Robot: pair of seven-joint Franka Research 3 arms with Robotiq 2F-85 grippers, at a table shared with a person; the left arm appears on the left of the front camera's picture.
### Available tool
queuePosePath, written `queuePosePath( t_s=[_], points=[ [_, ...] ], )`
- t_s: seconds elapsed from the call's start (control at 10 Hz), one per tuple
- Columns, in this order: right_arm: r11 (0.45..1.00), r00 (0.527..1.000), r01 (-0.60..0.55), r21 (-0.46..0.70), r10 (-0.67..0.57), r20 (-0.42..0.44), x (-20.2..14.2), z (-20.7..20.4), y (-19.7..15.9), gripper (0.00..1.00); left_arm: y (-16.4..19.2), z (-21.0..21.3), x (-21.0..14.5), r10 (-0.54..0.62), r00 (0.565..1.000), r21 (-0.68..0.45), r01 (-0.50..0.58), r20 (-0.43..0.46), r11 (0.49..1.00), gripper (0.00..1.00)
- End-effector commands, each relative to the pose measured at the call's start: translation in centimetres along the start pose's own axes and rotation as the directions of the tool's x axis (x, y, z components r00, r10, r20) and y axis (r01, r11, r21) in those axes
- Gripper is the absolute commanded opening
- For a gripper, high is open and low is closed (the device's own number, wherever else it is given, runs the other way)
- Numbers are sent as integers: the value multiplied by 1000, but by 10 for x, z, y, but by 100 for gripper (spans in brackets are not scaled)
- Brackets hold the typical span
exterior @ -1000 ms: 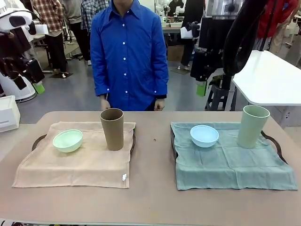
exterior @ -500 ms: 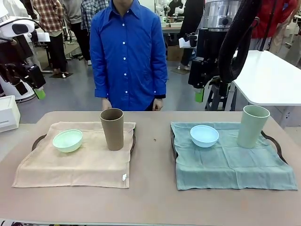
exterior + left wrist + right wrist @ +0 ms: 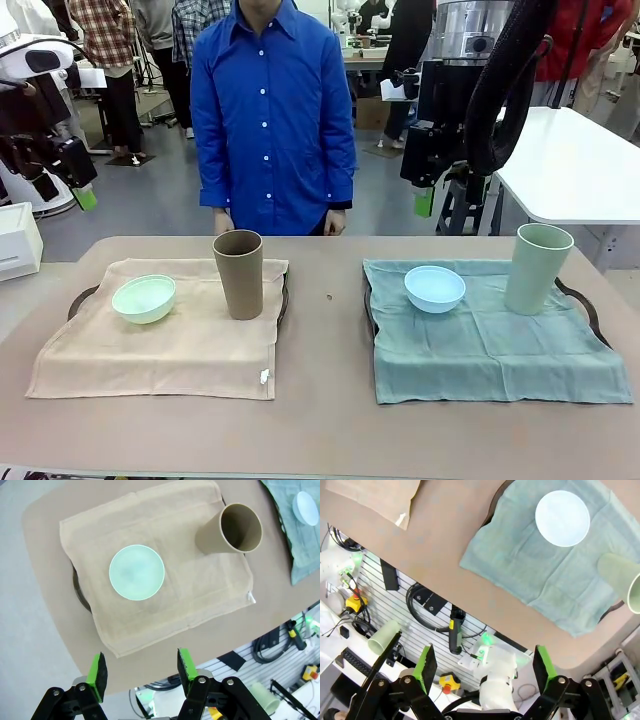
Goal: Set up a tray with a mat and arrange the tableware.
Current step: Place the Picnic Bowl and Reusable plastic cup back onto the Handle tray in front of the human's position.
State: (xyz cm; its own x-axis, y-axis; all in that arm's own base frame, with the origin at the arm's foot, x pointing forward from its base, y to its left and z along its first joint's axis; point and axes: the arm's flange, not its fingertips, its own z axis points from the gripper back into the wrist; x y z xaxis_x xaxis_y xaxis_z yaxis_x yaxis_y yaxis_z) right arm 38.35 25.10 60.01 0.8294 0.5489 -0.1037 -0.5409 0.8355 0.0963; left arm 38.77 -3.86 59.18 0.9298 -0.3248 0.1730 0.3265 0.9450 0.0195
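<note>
On the left, a beige mat (image 3: 160, 340) covers a dark tray (image 3: 82, 297) and carries a mint green bowl (image 3: 144, 298) and a brown tumbler (image 3: 239, 273). On the right, a teal mat (image 3: 495, 340) covers another tray (image 3: 588, 305) and carries a light blue bowl (image 3: 434, 288) and a pale green tumbler (image 3: 538, 268). My left gripper (image 3: 62, 175) hangs high at the far left, open, with nothing between its fingers (image 3: 96, 672). My right gripper (image 3: 432, 170) hangs high above the right tray, open and empty; its fingers (image 3: 426, 667) look down on the teal mat (image 3: 555, 575).
A person in a blue shirt (image 3: 272, 115) stands at the far side with both hands at the table edge. A white table (image 3: 575, 165) stands at the back right. A white box (image 3: 18, 240) sits off the left edge. Bare tabletop lies between the trays.
From a second ago, the right arm shifted a touch sideways and its gripper sank slightly; the left arm shifted a little. Over the last half second nothing moved.
</note>
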Motion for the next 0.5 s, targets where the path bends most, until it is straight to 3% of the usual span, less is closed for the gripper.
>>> queuePosePath(
  t_s=[0.0, 0.1, 0.2, 0.4],
  points=[
    [1000, 1000, 4, -1, -4, 15, -2, -2, -2, 100, 1, 0, 0, -16, 1000, 3, 16, 16, 1000, 74],
    [1000, 1000, 0, 0, 0, 0, 0, 0, 0, 100, 0, 0, 0, 0, 1000, 0, 0, 0, 1000, 74],
    [999, 1000, 13, 36, -13, -13, 2, -5, -10, 100, 2, 8, 6, -60, 998, -40, 60, -6, 997, 74],
    [979, 992, 91, 180, -106, 74, -31, -3, -49, 100, 27, 14, 6, 18, 998, -275, -34, -58, 961, 74]
  ],
)
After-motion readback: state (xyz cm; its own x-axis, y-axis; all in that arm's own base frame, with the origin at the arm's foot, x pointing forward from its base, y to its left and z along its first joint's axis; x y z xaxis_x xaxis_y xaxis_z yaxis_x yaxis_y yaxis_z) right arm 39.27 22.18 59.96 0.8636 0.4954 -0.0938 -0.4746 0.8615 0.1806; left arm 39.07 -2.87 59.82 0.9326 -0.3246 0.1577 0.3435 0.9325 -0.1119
